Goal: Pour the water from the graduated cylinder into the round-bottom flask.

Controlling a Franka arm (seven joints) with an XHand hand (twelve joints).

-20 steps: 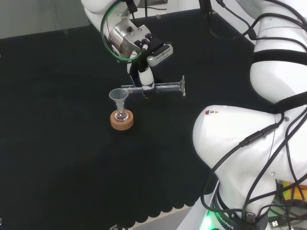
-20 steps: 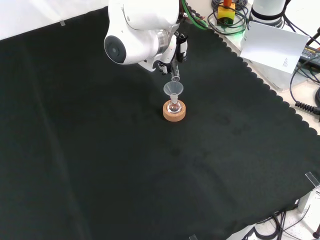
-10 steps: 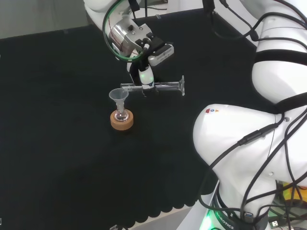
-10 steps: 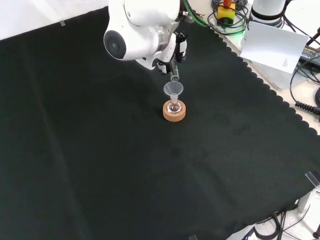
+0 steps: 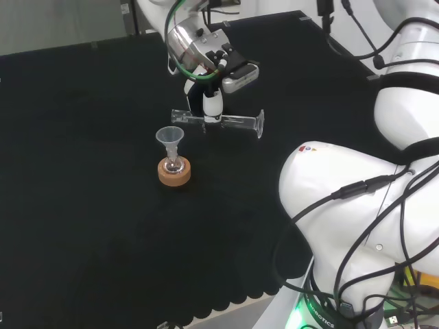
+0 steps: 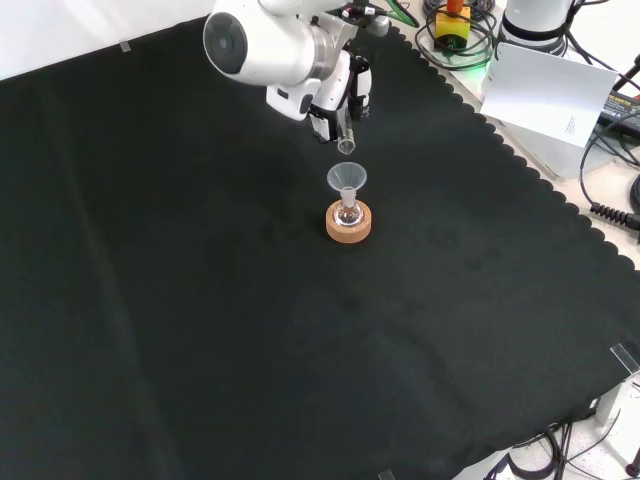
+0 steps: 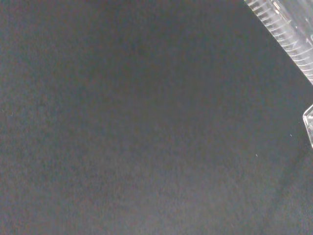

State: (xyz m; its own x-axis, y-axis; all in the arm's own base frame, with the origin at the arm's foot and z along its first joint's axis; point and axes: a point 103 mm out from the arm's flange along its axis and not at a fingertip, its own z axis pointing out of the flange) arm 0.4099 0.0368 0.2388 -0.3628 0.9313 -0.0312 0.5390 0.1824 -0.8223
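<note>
Head view: hand [image 5: 212, 104], fingers curled round the level graduated cylinder [image 5: 218, 121], is still above and right of the funnel [image 5: 169, 136] on the round-bottom flask [image 5: 174, 165]

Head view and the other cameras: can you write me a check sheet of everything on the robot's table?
Surface: black cloth covers the bench, scalloped edge at the front view's right.
Job's things: graduated cylinder held lying sideways, its mouth above and just beside the funnel; funnel stands in the round-bottom flask on a cork ring.
Clutter: nothing seen on the cloth.
Robot hand: robot hand curled round the cylinder.
Cables: black cables along the white arm; more beyond the cloth's edge.
Surroundings: white card beside the bench.
</note>
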